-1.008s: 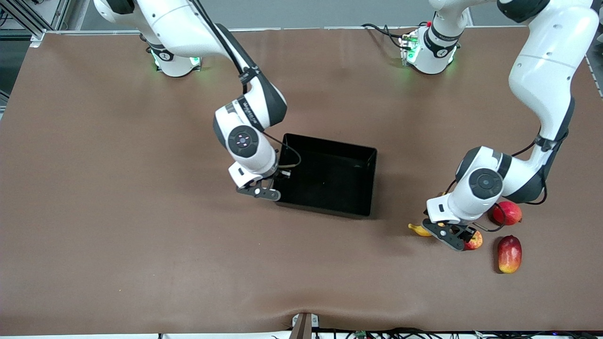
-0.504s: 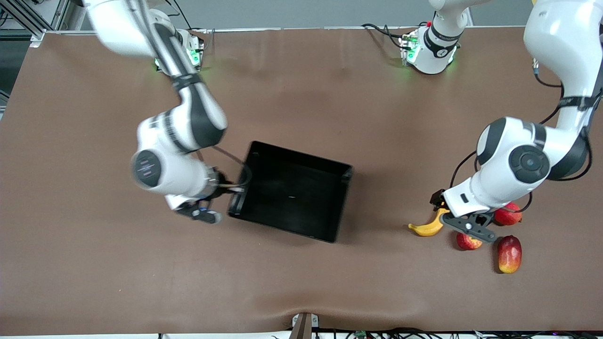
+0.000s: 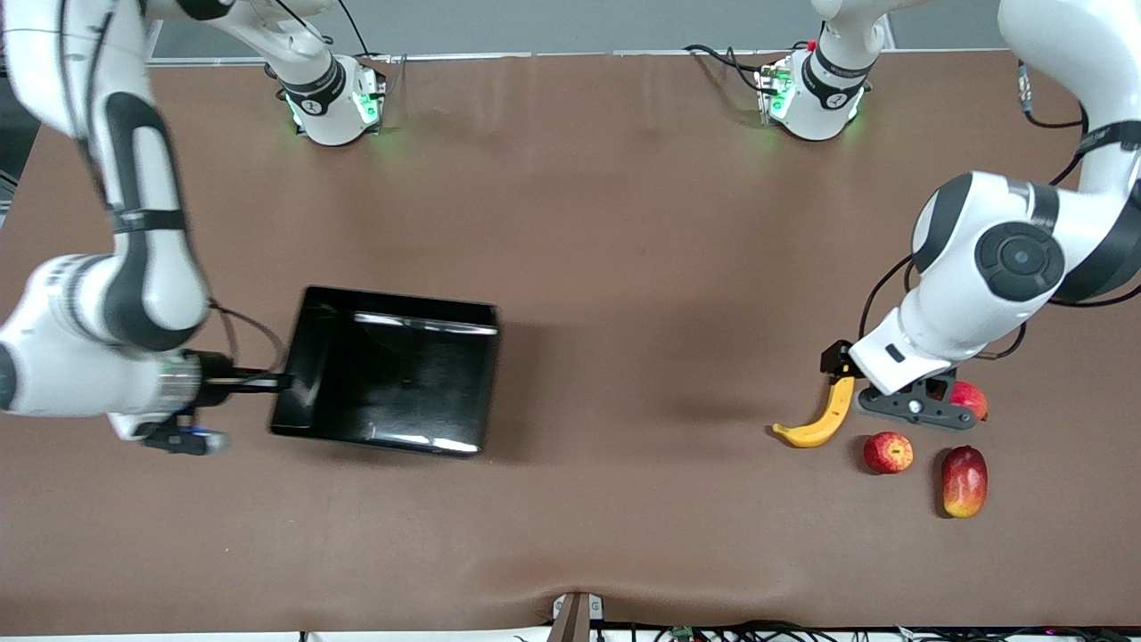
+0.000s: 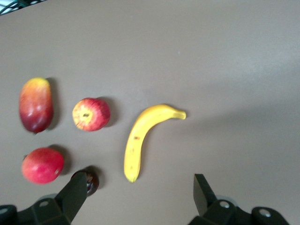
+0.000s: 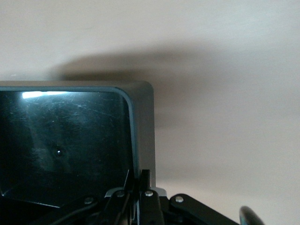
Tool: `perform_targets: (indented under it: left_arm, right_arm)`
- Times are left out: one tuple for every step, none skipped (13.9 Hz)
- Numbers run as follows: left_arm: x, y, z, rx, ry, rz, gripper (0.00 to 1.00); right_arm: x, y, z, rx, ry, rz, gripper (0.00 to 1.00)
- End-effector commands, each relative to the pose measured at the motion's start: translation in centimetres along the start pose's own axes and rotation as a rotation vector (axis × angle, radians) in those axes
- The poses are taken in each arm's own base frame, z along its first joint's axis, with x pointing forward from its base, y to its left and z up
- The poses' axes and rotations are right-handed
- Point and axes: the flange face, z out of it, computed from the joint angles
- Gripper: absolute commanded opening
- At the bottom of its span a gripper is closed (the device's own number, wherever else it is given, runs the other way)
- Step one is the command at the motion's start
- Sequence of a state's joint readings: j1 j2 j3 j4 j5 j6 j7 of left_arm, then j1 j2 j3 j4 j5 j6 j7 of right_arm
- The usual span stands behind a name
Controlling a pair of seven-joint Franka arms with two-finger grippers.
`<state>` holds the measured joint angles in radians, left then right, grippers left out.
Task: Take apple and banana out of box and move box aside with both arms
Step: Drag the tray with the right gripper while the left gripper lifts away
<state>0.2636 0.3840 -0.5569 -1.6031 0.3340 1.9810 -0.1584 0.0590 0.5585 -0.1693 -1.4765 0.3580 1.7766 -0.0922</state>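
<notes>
Box (image 3: pixel 392 382) first: I see my right gripper (image 3: pixel 278 382) pinched onto its wall at the end toward the right arm's side of the table, and in the right wrist view the fingers (image 5: pixel 146 197) are closed tight over the glossy rim of the black bin (image 5: pixel 140 136). It looks tilted, one long wall catching a streak of light, and it casts a broad shadow on the brown table (image 3: pixel 624 223).

My left gripper (image 3: pixel 891 392) hangs spread wide and holding nothing, over the fruit cluster at the left arm's end. Through the left wrist view its two fingertips (image 4: pixel 75 192) frame the banana (image 4: pixel 143 138), which lies flat between them without touching. In the front view, the banana (image 3: pixel 820 419) lies beside the streaked apple (image 3: pixel 888 452). A mango (image 3: pixel 964 481) lies just beside the apple, and a plain red round fruit (image 3: pixel 970 398) is partly under the gripper.
</notes>
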Motion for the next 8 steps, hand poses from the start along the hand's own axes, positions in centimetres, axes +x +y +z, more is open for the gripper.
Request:
perform_targets:
  left_arm:
    - [-1.9, -0.1, -4.1, 0.014, -0.018, -0.082, 1.0]
    - [-2.2, -0.1, -5.0, 0.009, -0.021, -0.093, 1.0]
    - [-2.5, 0.0, -5.8, 0.01, -0.021, -0.097, 1.0]
    - [-2.9, 0.0, -7.2, 0.022, -0.008, -0.099, 1.0]
    - [-2.7, -1.0, -8.6, 0.027, 0.016, -0.114, 1.0]
    - [-2.6, -3.3, -10.3, 0.032, 0.039, -0.144, 1.0]
    - [-2.8, -4.8, -11.0, 0.032, 0.025, -0.166, 1.0]
    - [-3.5, -4.8, -11.8, 0.022, -0.014, -0.174, 1.0]
  right_arm:
    - [-1.0, 5.3, -1.7, -0.063, -0.002, -0.027, 0.0]
    - [-1.2, 8.1, -1.8, -0.077, -0.007, -0.034, 0.0]
    - [-1.6, 11.2, -1.6, -0.068, -0.011, -0.073, 0.0]
    - [-2.2, 15.1, -0.4, -0.062, -0.002, -0.105, 0.0]
    - [-2.7, 17.1, 0.3, -0.059, 0.002, -0.107, 0.0]
    - [-3.1, 18.6, 0.7, -0.054, 0.0, -0.119, 0.0]
    - [-3.4, 20.6, 1.1, -0.054, 0.013, -0.139, 0.0]
    - [-3.8, 22.2, 2.1, -0.06, 0.03, -0.162, 0.0]
